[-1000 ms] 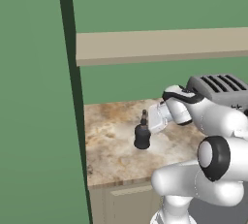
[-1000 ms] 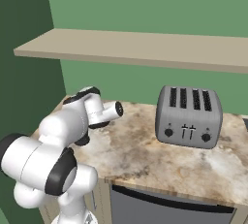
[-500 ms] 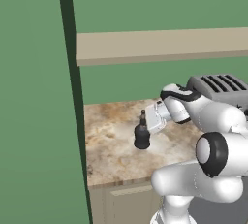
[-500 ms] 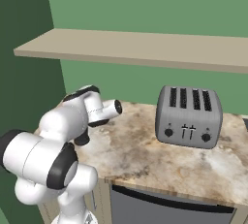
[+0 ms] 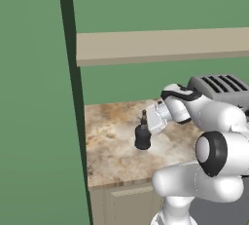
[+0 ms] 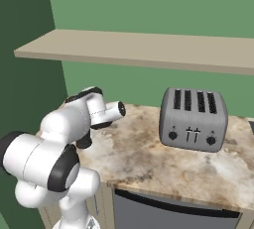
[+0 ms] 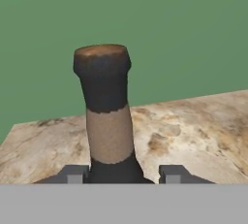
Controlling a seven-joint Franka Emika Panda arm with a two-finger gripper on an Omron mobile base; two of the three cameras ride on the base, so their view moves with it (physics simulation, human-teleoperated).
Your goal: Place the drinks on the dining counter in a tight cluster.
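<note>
Bottle position: the squat black bottle [image 5: 142,138] stands upright on the small marbled counter [image 5: 112,146], roughly mid-depth, with bare stone all round it and the green side wall [image 5: 34,121] just to its left. Open counter runs from it to the front edge; the back wall sits behind, and a beige shelf [image 5: 160,46] hangs well above. To the right, well apart, a silver toaster [image 6: 193,119] fills the far end.

Gripper [image 7: 125,173] sits level at the bottle, pointing at the side wall. In the hand view the two fingertips [image 7: 72,174] flank the bottle's shoulder, the thin neck rising between them (a small gap still visible on each side, so contact is not confirmed). Whether the jaws are clamped on the bottle I cannot tell.

Change from a second ago: bottle in the same spot, upright; the hand has edged slightly nearer to it in the left base view. Toaster and base views unchanged.
</note>
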